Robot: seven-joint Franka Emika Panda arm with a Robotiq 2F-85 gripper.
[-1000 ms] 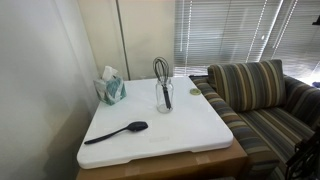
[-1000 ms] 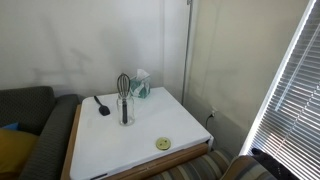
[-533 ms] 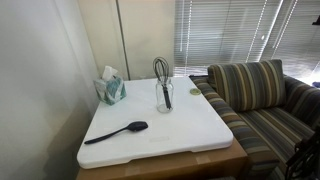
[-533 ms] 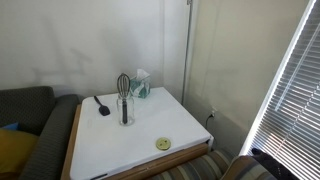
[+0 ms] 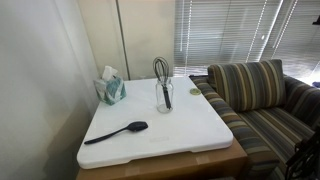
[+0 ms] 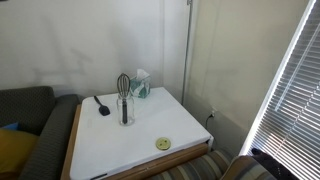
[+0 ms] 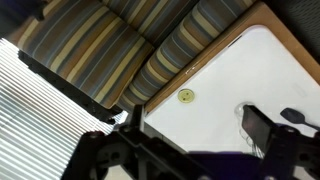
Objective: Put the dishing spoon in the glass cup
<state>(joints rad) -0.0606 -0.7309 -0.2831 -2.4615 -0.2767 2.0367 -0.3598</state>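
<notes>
Claw first: in the wrist view the gripper (image 7: pixel 188 128) hangs over the white table (image 7: pixel 270 70) with its dark fingers (image 7: pixel 262 128) spread wide and tabletop and part of the glass and whisk showing between them, so it is released and carrying nothing. It appears in neither exterior view. Now to the glass cup (image 5: pixel 164 97), standing upright on the table in both exterior views, with a wire whisk (image 5: pixel 160 70) propped inside it, its loops rising above the rim. The dishing spoon (image 5: pixel 118 132) lies flat on the table, well apart from the glass cup, with its oval bowl turned toward the glass. A teal tissue box (image 5: pixel 111 88) sits near the glass on the wall side. A small yellow disc (image 5: pixel 195 92) rests on the glass's other side, toward the striped sofa (image 5: pixel 255 90).
</notes>
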